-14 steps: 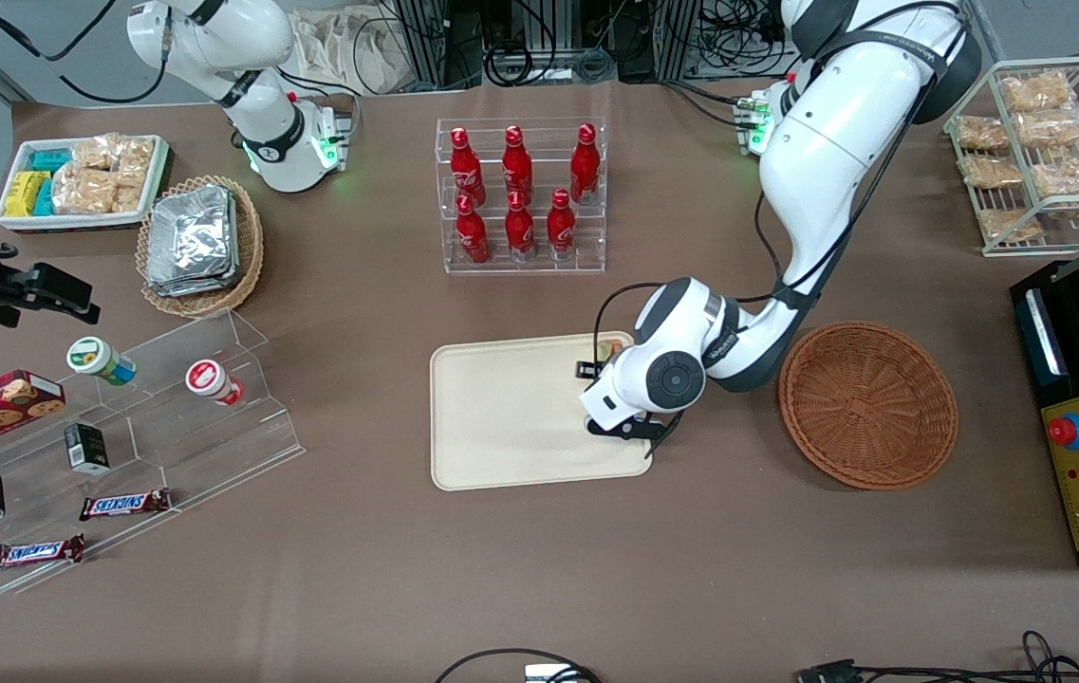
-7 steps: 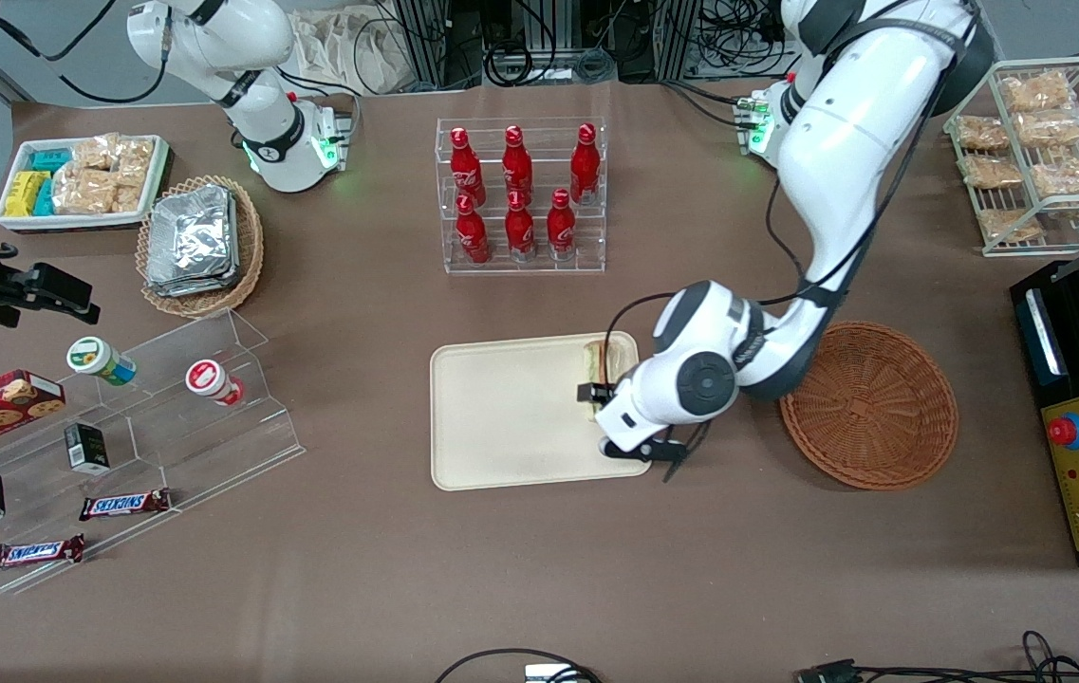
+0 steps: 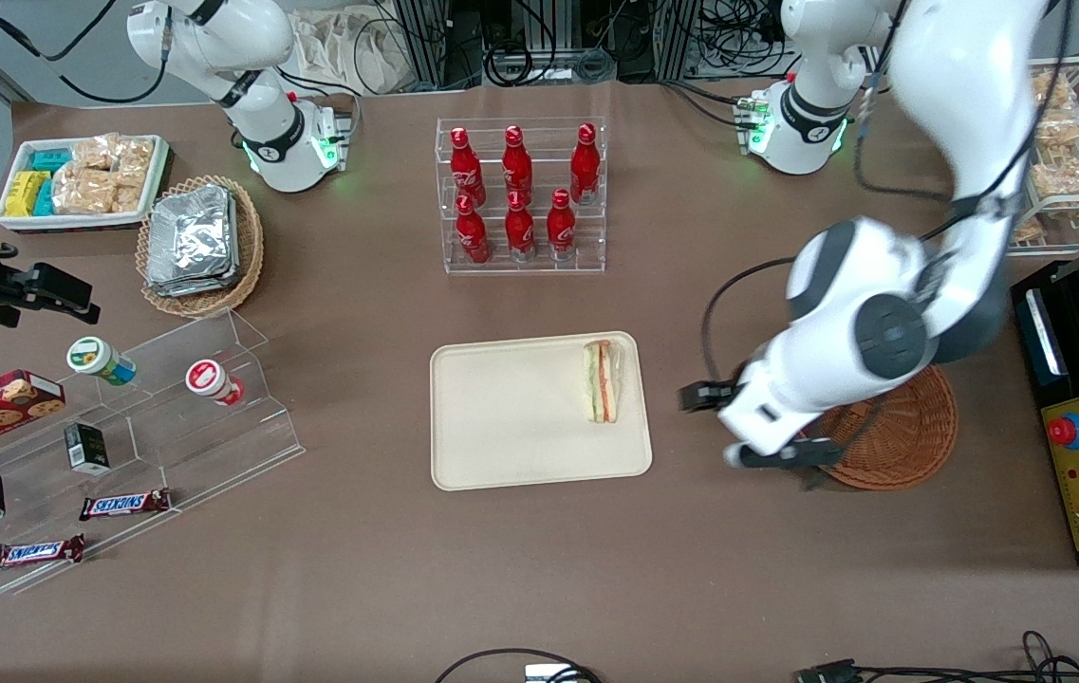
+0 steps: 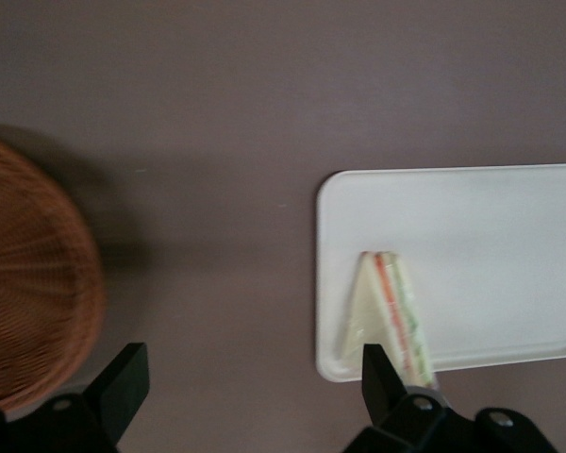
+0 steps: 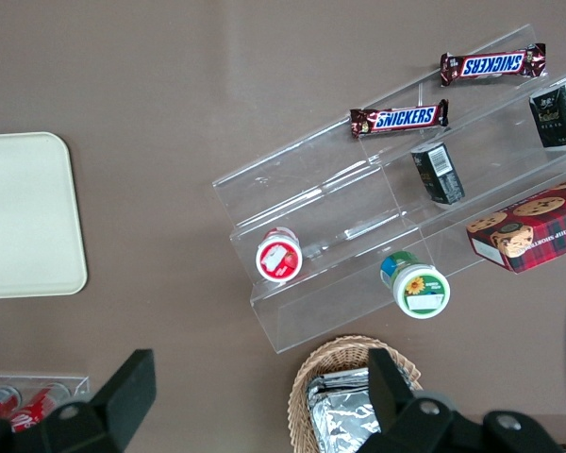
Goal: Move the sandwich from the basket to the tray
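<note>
Looking across our counter (image 3: pixel 520 569), we've got the pincer (image 4: pixel 255 382) hanging up in the air with its fingers (image 4: pixel 123 377) spread wide and nothing between them, over the bare strip between tray (image 3: pixel 501 417) and basket (image 3: pixel 909 427). Sandwich (image 3: pixel 601 381) stands upright on the tray, along the edge nearest the basket, clear of the pincer.

Counts: sandwich (image 3: pixel 602 381) ×1; tray (image 3: pixel 501 417) ×1; basket (image 3: pixel 900 427) ×1; red bottles (image 3: pixel 520 228) ×6; Snickers bars (image 3: pixel 124 504) ×2; foil-packet basket (image 3: pixel 202 245) ×1; gripper (image 3: pixel 790 470) ×1, above counter beside basket, fingers spread apart.
</note>
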Available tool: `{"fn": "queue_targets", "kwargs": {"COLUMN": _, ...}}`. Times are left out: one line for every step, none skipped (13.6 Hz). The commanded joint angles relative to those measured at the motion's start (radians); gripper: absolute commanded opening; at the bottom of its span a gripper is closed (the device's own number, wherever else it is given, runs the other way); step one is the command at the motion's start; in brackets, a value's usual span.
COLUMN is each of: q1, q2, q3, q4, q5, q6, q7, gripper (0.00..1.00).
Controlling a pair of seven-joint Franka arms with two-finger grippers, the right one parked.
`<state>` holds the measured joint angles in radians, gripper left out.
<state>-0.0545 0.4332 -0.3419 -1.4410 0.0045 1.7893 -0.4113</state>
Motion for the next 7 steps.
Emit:
{"fn": "queue_targets", "kwargs": {"q1": 0.070, "q2": -0.143, "q3": -0.005, "q4": -0.033, "q5": 0.032, "q6": -0.132, "q7": 0.078, "gripper": 1.00}}
{"fn": "queue_targets", "kwargs": {"q1": 0.093, "q2": -0.183, "q3": -0.003, "q4": -0.033, "q5": 0.032, "q6": -0.169, "q7": 0.100, "gripper": 1.00}}
{"fn": "queue_targets", "kwargs": {"q1": 0.122, "q2": -0.223, "q3": -0.003, "q4": -0.030, "q5": 0.032, "q6": -0.210, "q7": 0.120, "gripper": 1.00}}
{"fn": "queue_targets", "kwargs": {"q1": 0.149, "q2": -0.258, "q3": -0.003, "q4": -0.030, "q5": 0.032, "q6": -0.250, "q7": 0.146, "gripper": 1.00}}
{"fn": "queue_targets", "kwargs": {"q1": 0.181, "q2": -0.287, "q3": -0.003, "q4": -0.030, "q5": 0.034, "q6": -0.293, "q7": 0.185, "gripper": 1.00}}
{"fn": "queue_targets", "kwargs": {"q1": 0.214, "q2": -0.307, "q3": -0.003, "q4": -0.033, "q5": 0.034, "q6": -0.329, "q7": 0.233, "gripper": 1.00}}
{"fn": "queue_targets", "kwargs": {"q1": 0.241, "q2": -0.315, "q3": -0.003, "q4": -0.035, "q5": 0.035, "q6": -0.344, "q7": 0.270, "gripper": 1.00}}
